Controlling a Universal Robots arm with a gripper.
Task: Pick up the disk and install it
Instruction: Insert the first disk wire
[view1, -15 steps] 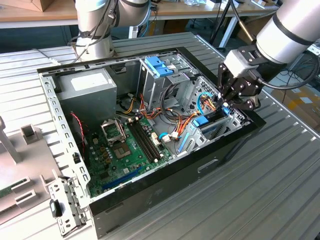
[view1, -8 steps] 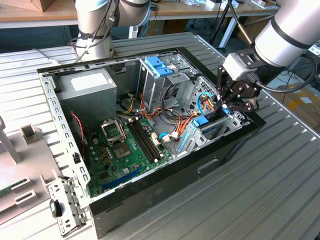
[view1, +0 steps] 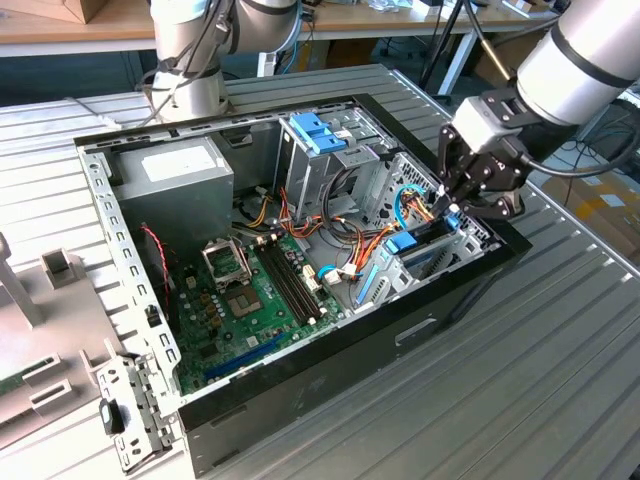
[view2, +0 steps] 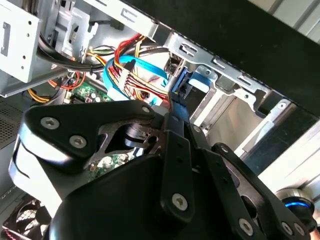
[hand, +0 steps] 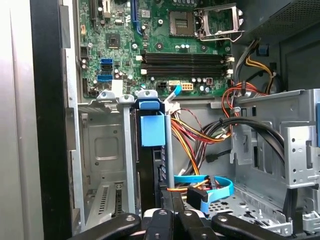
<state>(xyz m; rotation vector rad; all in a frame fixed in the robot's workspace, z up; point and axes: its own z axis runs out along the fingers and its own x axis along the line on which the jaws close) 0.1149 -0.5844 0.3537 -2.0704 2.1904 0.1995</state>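
Note:
The disk (view1: 420, 254) stands on edge in the metal bay at the case's corner on the exterior view's right, its blue plastic side piece (hand: 152, 130) facing up. In the first wrist view its dark edge (hand: 147, 175) runs from that blue piece down to my fingers. My gripper (view1: 446, 207) hangs right over it. In both wrist views the two fingers (hand: 172, 212) lie pressed together with no gap, and their tips (view2: 172, 107) meet the disk's dark edge. Nothing shows between the fingers.
The open black case (view1: 350, 350) holds a green motherboard (view1: 250, 300), a grey power-supply box (view1: 180, 180) and a drive cage with a light-blue latch (view1: 318, 130). Orange, red and blue cables (hand: 200, 145) crowd beside the bay. Another arm's base (view1: 190, 80) stands behind the case.

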